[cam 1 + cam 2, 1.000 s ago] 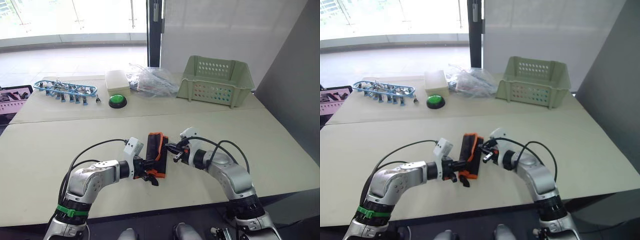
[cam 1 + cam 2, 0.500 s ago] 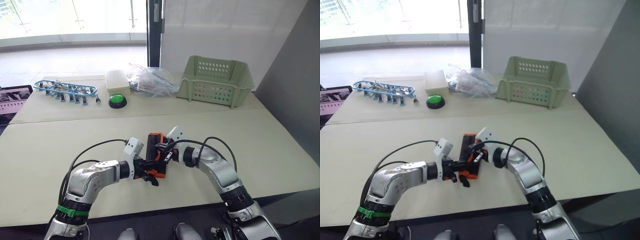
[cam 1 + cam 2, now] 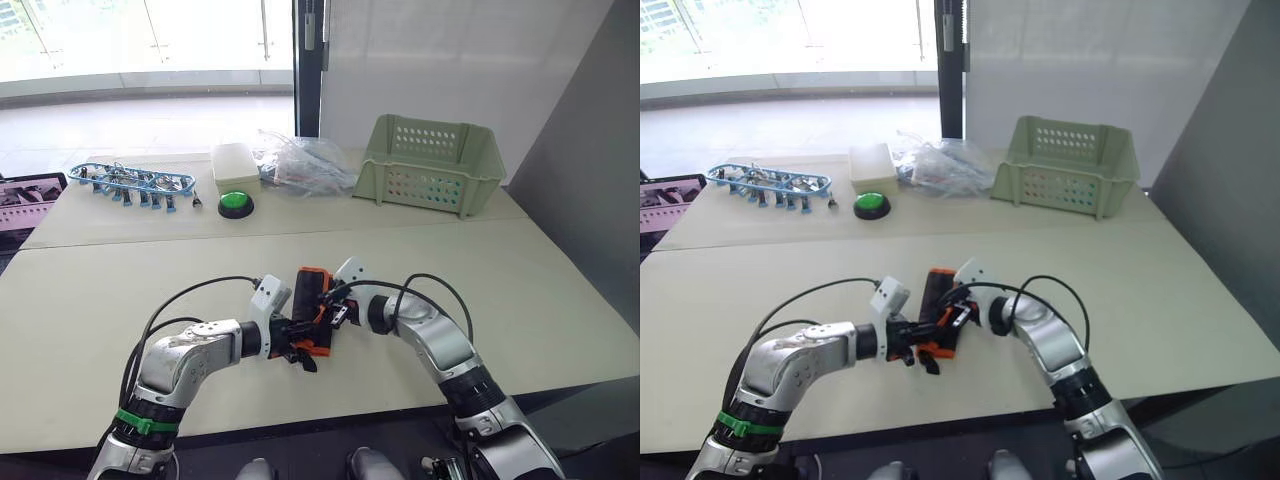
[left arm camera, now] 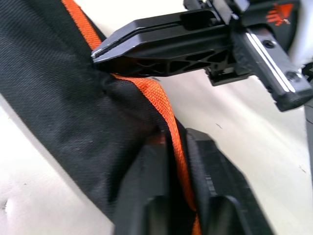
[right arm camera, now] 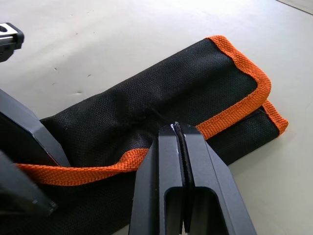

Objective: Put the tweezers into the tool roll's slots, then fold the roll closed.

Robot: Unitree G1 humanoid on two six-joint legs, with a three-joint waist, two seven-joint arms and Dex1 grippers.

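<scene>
Now left gripper's fingers pinched on folded tool roll (image 5: pixel 146 112) orange edging

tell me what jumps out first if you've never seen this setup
The folded black tool roll with orange edging, lying at the near middle of the table, draws the eye: the left end effector is shut on its orange edge and the right end effector, also shut, presses on it. Behind, a green basket sits far right and a blue clip rack far left.

Silver-grey jointed arms carry black cables looping to white wrist blocks; the left arm wears a green band; each claw has black ribbed fingers.
</scene>
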